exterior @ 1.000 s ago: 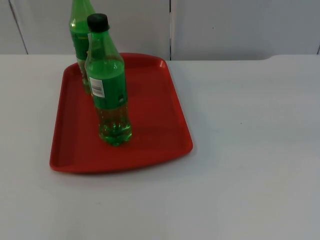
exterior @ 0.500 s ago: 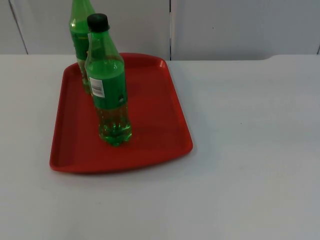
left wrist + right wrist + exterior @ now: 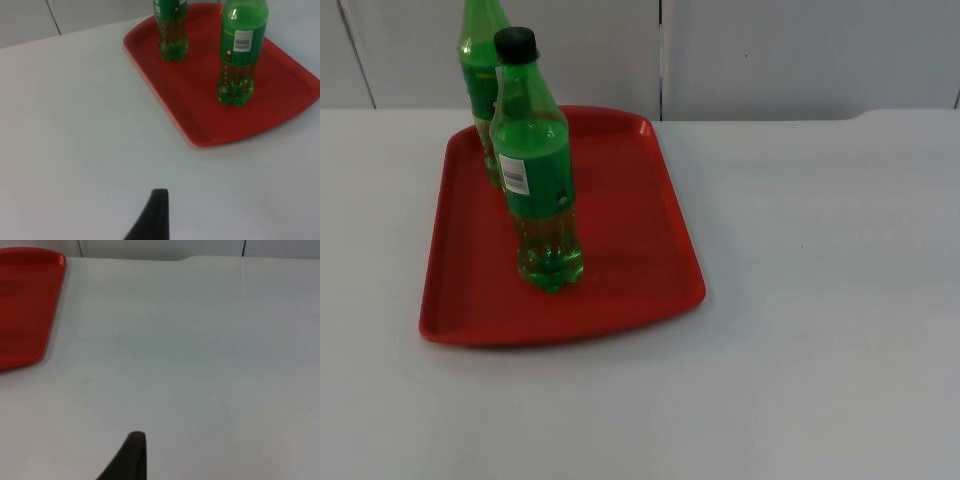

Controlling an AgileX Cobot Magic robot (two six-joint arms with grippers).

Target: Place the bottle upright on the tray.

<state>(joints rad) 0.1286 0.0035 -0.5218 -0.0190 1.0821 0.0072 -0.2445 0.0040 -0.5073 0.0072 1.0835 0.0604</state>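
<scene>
Bottles come first at the left of the top view: the near bottle [image 3: 536,170], green with a black cap, stands upright toward the middle of the red tray [image 3: 640,250], and a second green bottle [image 3: 480,70] stands upright behind it near the tray's far left corner, the two apart. I judge the near bottle about half full, so bottom-heavy yet tall enough to tip if nudged; its smooth plastic would be slippery and give a little, so I would take it around the labelled middle rather than the neck. My left claw [image 3: 155,215] waits over bare surface [image 3: 820,300] near the tray's edge, and I cannot tell how its fingers stand. To the right, my right claw [image 3: 131,456] waits well away from the tray, its fingers likewise unreadable. White surface runs back to a grey partition wall [image 3: 800,50].
</scene>
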